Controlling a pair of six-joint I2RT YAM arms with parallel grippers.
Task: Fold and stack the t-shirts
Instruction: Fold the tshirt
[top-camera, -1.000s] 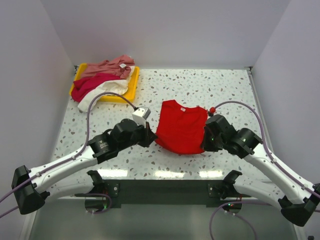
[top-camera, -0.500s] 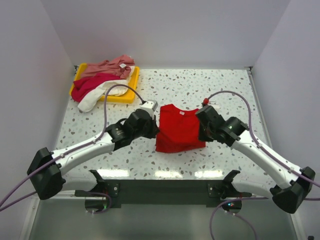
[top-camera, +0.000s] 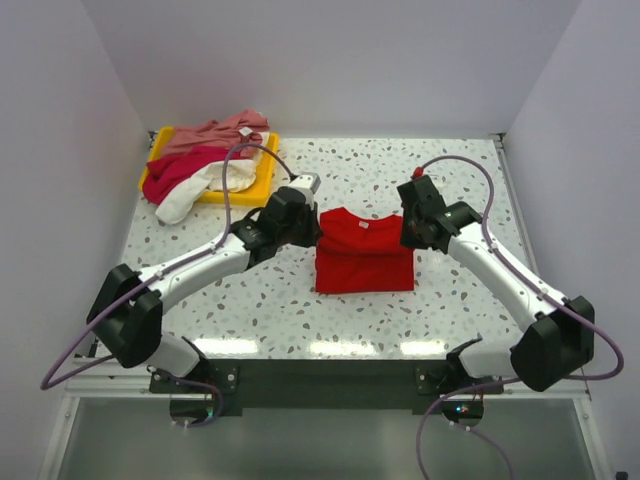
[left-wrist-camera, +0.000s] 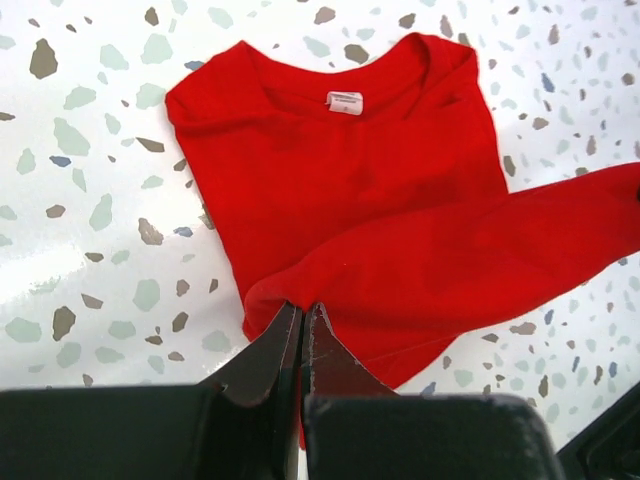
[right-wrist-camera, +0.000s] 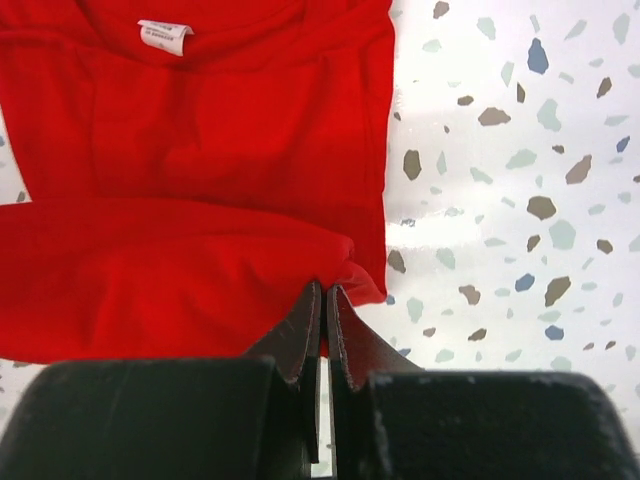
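Red shirt (top-camera: 365, 262) mid-fold, right of the yellow tray (top-camera: 250, 196).
Left gripper (left-wrist-camera: 302, 318) and right gripper (right-wrist-camera: 325, 298) each clamp a hem corner; next, lay the hem near the collar and let go.

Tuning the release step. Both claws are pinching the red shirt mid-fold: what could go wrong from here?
1. The left claw and right claw each pinch the folded-over layer of the red t-shirt; an uneven release could leave the fold skewed.
2. Cloth bunches at both pinches, so it might cling and drag the fold open when the claws retreat.
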